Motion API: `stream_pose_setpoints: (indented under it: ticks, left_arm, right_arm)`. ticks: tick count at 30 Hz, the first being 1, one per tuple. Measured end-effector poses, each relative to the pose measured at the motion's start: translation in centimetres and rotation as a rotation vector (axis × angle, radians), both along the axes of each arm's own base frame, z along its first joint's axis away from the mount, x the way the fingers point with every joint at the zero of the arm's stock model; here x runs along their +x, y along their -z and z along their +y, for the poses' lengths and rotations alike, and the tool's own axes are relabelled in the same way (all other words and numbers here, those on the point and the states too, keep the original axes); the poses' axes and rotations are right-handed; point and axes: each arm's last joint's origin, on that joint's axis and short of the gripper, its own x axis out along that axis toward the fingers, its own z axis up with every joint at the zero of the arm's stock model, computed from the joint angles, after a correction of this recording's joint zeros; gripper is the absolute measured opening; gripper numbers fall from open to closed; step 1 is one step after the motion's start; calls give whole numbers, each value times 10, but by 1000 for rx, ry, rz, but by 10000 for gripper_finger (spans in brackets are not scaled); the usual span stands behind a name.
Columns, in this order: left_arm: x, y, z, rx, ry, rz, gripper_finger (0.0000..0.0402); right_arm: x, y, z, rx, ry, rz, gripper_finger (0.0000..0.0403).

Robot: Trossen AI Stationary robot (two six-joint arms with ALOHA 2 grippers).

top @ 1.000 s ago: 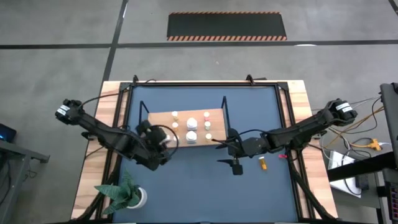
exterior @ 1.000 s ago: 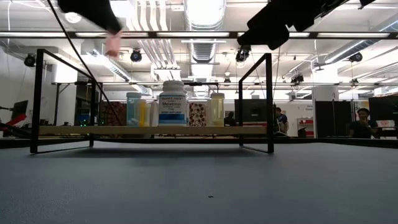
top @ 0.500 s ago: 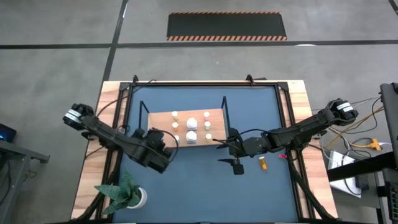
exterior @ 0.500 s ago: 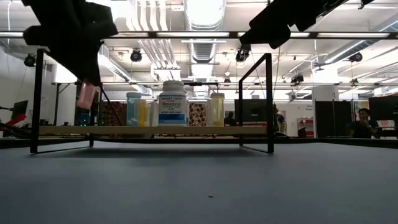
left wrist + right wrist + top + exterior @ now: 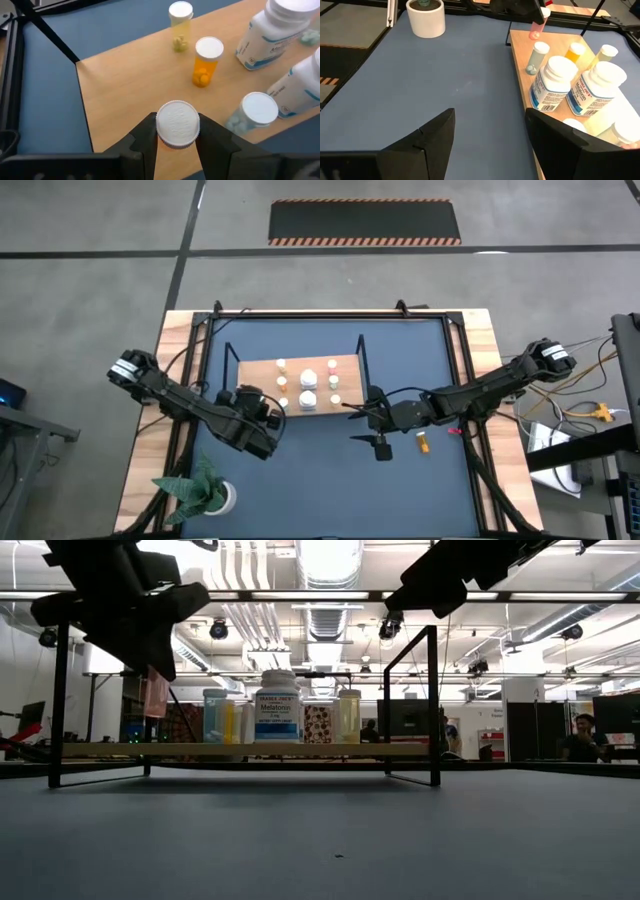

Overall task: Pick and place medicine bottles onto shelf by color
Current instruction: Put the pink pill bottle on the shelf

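Left gripper (image 5: 177, 145) clamps a pink bottle (image 5: 178, 124) above the shelf (image 5: 125, 95); ahead, several bottles are shelved. One orange bottle (image 5: 422, 442) remains beside the open, idle right gripper (image 5: 379, 445).

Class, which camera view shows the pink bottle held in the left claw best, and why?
The right wrist view: the pink bottle shows side-on in the left claw, over the shelf corner. The left wrist view shows only its white cap; the low view a pink sliver; the high view hides it.
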Motion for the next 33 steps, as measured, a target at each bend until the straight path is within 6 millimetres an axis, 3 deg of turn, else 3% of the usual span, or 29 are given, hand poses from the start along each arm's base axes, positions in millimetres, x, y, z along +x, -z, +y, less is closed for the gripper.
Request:
stream_pose_setpoints:
  ticks: [6, 16, 25, 28, 33]
  left_arm:
    - [4, -5, -3, -28, 39, 12, 97]
    - [13, -45, -6, -99, 99, -75, 105]
    - [34, -71, -22, -227, 287, -180, 106]
    - [40, -72, -24, -219, 325, -237, 107]
    - [38, -63, -24, -226, 281, -165, 107]
  right_arm:
    - [0, 0, 0, 0, 0, 0, 233]
    - [0, 0, 0, -1, 1, -1, 233]
    - [0, 0, 0, -2, 0, 0, 233]
    - [0, 1, 0, -3, -1, 2, 233]
    - [-1, 2, 0, -4, 0, 5, 233]
